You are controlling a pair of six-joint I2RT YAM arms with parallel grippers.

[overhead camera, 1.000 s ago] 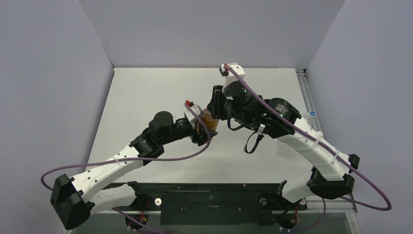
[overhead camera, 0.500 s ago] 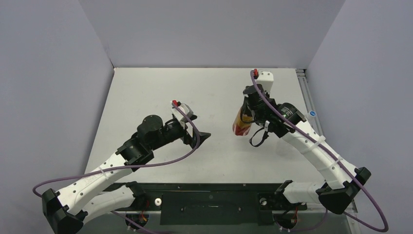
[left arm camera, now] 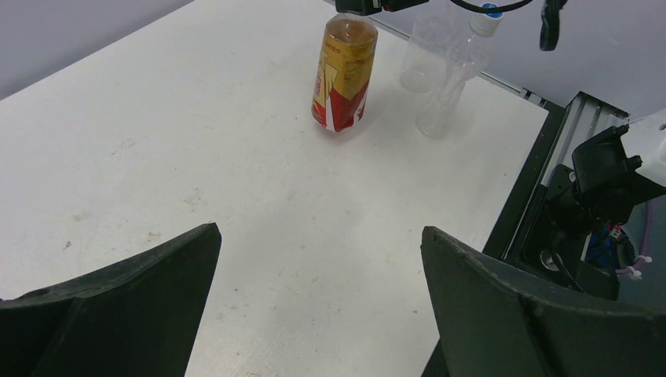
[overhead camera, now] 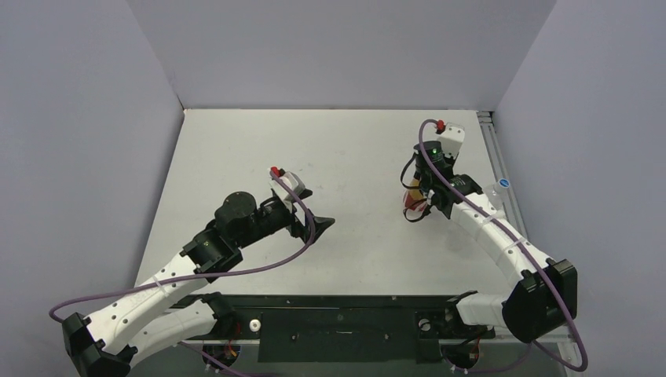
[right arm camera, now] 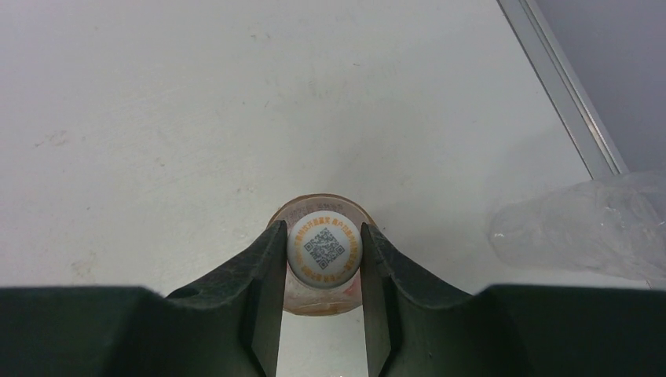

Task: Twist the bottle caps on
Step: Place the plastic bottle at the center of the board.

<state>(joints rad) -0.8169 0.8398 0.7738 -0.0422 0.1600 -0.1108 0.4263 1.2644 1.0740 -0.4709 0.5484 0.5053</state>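
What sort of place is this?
Probably a robotics lab test bench: two robot arms bolted at a white table, plain grey walls boxing it in, and an amber bottle as prop.

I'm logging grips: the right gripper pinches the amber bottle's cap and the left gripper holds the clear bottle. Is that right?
No. The left gripper is open and holds nothing; the clear bottle is well away from it, beside the amber bottle, as the left wrist view shows. The right gripper does pinch the amber bottle's cap.

The black two-finger left hand (left arm camera: 320, 232) is held wide open. The black right hand (right arm camera: 323, 229) is tilted well away from straight down, closed on a white round plastic cap (right arm camera: 323, 251).
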